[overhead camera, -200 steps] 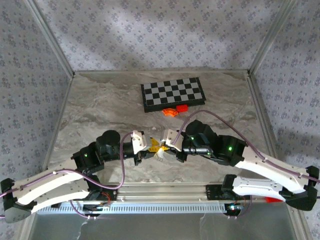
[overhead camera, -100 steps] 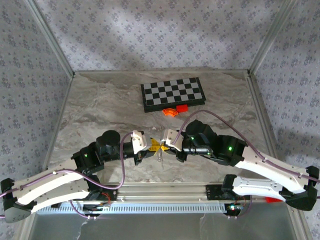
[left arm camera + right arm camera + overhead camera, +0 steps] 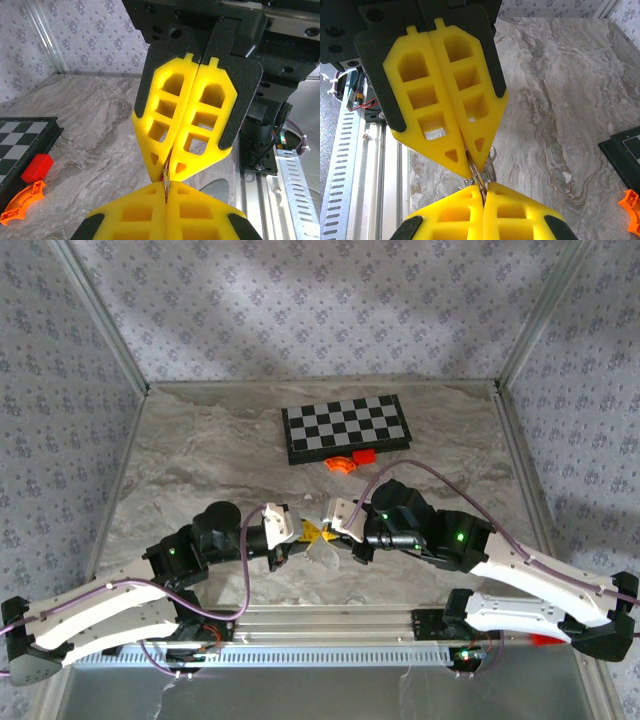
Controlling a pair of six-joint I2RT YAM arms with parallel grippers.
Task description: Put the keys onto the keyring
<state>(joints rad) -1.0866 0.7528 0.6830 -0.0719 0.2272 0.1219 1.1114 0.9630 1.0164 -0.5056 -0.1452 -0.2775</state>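
Since the earlier frame, the pale piece (image 3: pixel 322 553) hanging under the meeting fingertips has turned from a thin sliver to a broader face, and the left gripper (image 3: pixel 310 533) has drawn its fingers fully together. The right gripper (image 3: pixel 326 532) is also pressed shut. The two meet tip to tip above the near middle of the table (image 3: pixel 200 460), well apart from the chessboard (image 3: pixel 346 428) at the far side. Both forearms are raised and reach inward from their bases, wrists turned so that the yellow fingers point at each other. From the right wrist, the silvery wire of the keyring (image 3: pixel 489 159) loops between the two sets of tips and runs into the right gripper's own seam, so that pincer appears clamped on it. From the left wrist, a thin metal blade with a fleck of red beside it, probably the key (image 3: pixel 165 179), sits in the left gripper's seam. Which piece each pincer truly holds is hard to confirm at this size. The step in hand looks like the threading itself. The next move calls for a small, steady push or twist to work the key's hole onto the ring's wire without either piece slipping.
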